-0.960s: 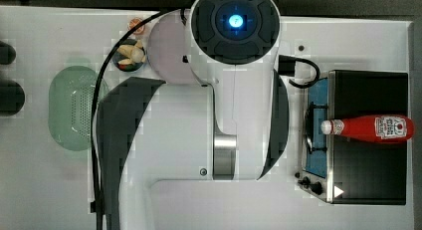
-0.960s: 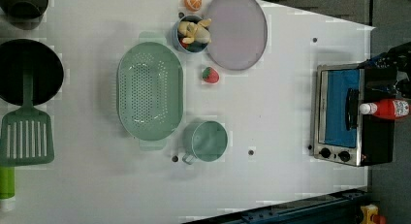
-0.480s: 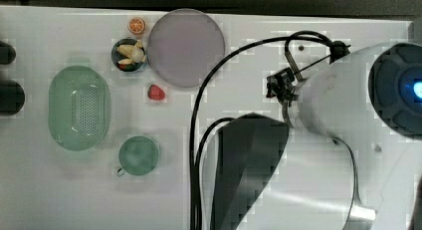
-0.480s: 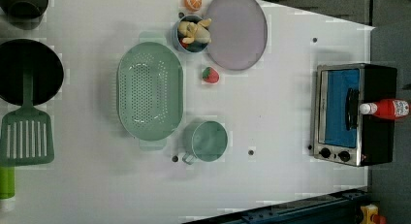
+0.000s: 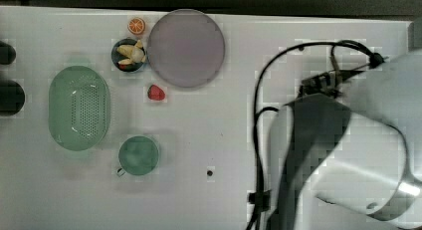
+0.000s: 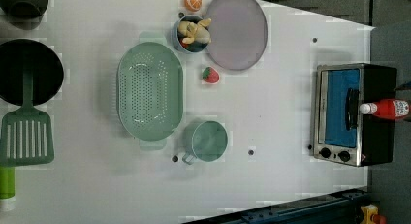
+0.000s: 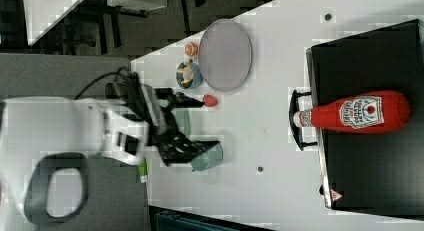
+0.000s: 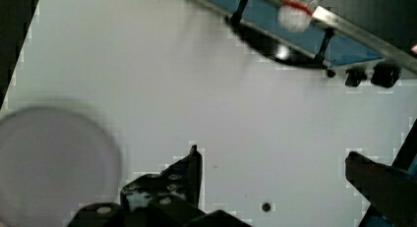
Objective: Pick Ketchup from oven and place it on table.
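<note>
In the top view we see the white arm (image 5: 358, 140) covering the top view's right side of the tabletop (image 5: 224, 140); on the top view's left lie a green colander (image 5: 78, 108), a green mug (image 5: 138, 156), a strawberry (image 5: 156, 92), a grey plate (image 5: 186, 48), a bowl of food (image 5: 129, 54) and an orange slice (image 5: 136, 26).

In the left view we find the ketchup (image 6: 386, 108) lying on its side on the black top of the oven (image 6: 353, 115), its white cap over the door handle. A green spatula (image 6: 26, 139) and a black pan (image 6: 26, 71) sit at the left view's left.

In the right view the tool (image 7: 192, 123) hangs high above the tabletop, well apart from the ketchup.

In the wrist view the tool's fingers (image 8: 189, 170) stand spread wide over bare tabletop, holding nothing.
</note>
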### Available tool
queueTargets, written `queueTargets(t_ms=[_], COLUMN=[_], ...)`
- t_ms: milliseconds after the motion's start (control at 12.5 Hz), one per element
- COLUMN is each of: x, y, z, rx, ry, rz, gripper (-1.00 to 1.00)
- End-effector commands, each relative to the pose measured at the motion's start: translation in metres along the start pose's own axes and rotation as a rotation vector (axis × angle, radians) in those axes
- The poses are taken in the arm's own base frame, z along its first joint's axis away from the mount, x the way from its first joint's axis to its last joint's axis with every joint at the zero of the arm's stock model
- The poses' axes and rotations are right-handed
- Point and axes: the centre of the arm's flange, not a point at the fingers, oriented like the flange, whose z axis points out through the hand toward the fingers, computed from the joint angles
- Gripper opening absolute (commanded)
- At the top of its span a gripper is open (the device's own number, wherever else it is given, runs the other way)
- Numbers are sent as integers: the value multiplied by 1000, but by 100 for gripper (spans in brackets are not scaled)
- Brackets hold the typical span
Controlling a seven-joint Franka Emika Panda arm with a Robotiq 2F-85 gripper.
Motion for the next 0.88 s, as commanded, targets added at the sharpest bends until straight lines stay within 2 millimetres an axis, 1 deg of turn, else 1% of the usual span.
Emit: queueTargets(t_ms=[80, 160, 240, 320, 480, 640, 800, 880], x=[60, 83, 100, 121, 150, 171, 184, 189], y=[35, 47, 55, 68, 82, 95, 106, 110], z=[5, 13, 20, 29, 42, 56, 76, 85], rx=[46, 57, 62, 67, 83, 76, 55, 80], ry=[56, 81, 101, 131, 195, 227, 208, 172], rz=[85, 130, 162, 203, 253, 290, 331, 372], gripper=[100, 100, 100, 100, 100, 100, 100, 100])
